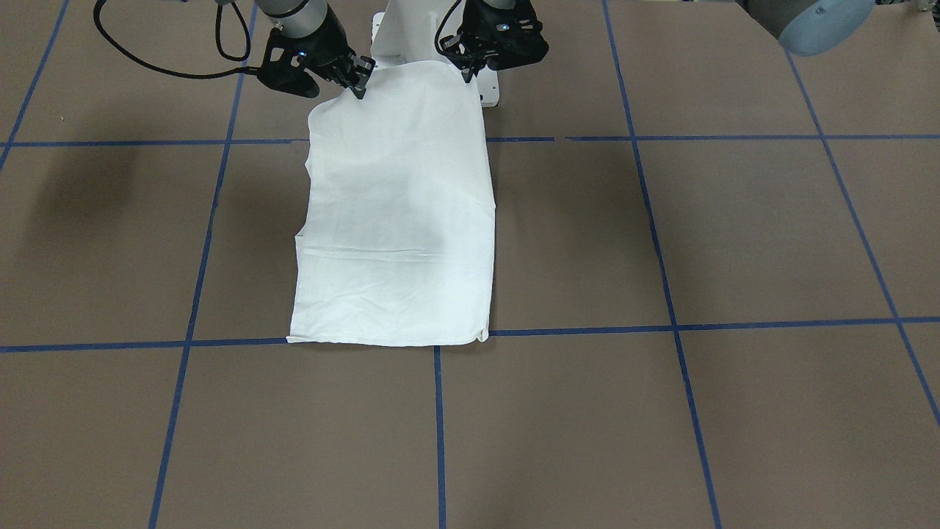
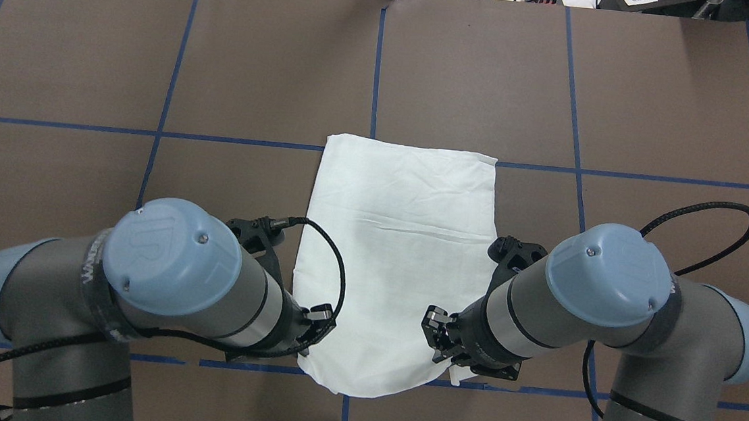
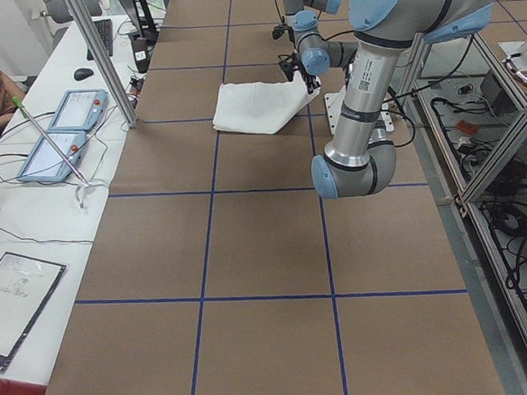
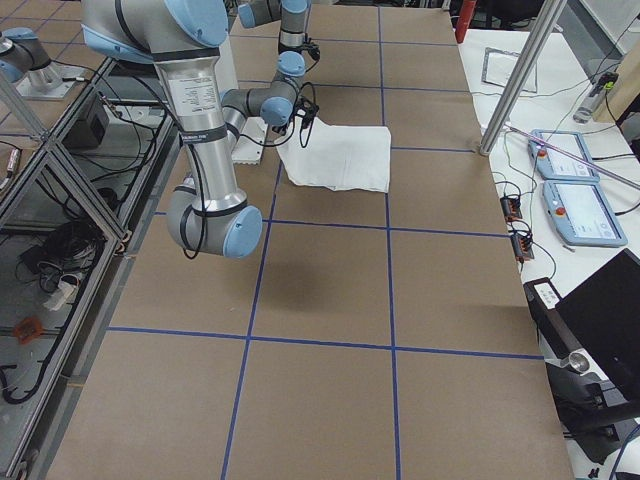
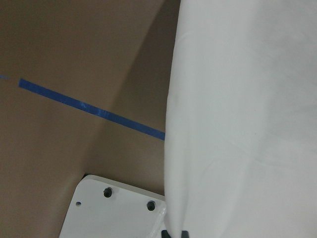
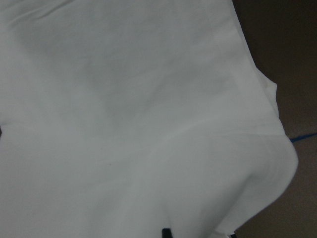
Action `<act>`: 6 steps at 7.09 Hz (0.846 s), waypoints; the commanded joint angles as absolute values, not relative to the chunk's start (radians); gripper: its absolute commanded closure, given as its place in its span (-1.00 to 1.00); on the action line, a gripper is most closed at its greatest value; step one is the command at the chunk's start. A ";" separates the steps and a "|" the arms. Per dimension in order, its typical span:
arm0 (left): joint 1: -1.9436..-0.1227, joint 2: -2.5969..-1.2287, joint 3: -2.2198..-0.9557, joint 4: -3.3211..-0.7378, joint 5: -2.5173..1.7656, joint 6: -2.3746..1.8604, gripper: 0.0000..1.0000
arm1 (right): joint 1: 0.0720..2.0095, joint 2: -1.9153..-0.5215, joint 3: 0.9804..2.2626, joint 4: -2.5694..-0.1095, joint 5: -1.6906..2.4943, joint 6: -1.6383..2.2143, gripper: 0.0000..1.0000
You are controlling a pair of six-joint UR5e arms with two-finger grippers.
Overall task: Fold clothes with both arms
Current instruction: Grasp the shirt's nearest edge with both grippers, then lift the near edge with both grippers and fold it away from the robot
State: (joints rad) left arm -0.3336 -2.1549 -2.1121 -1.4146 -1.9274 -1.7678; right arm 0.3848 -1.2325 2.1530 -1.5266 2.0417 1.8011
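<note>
Overhead exterior: my left jaws clenched on T-shirt (image 2: 399,240) near corner, right jaws clenched on other near corner. Near edge lifted between them. Far part flat on brown surface (image 2: 91,43), far edge along blue tape line (image 2: 622,174).

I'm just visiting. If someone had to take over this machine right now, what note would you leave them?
Left gripper: shut on one robot-side corner of the T-shirt.
Right gripper: shut on the other robot-side corner.
T-shirt: on the table, that edge lifted, the rest flat.
Done: sleeves out of sight, a narrow strip.
Left: probably carry the held edge to the far edge, release.
</note>
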 commanded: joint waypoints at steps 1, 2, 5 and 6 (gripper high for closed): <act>-0.472 -2.177 -2.030 -1.518 -1.931 -1.755 1.00 | 0.483 -1.156 2.076 -1.528 2.042 1.792 1.00; -0.524 -2.215 -1.950 -1.551 -1.972 -1.731 1.00 | 0.539 -1.125 2.033 -1.528 2.046 1.743 1.00; -0.612 -2.256 -1.808 -1.641 -1.980 -1.721 1.00 | 0.652 -1.065 1.906 -1.529 2.049 1.717 1.00; -0.624 -2.287 -1.760 -1.663 -1.980 -1.721 1.00 | 0.656 -1.013 1.829 -1.528 2.046 1.713 1.00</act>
State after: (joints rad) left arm -0.6022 -2.2564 -1.8198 -1.6308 -1.9796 -1.7224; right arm 0.6350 -1.0664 1.9086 -1.5290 2.0474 1.7190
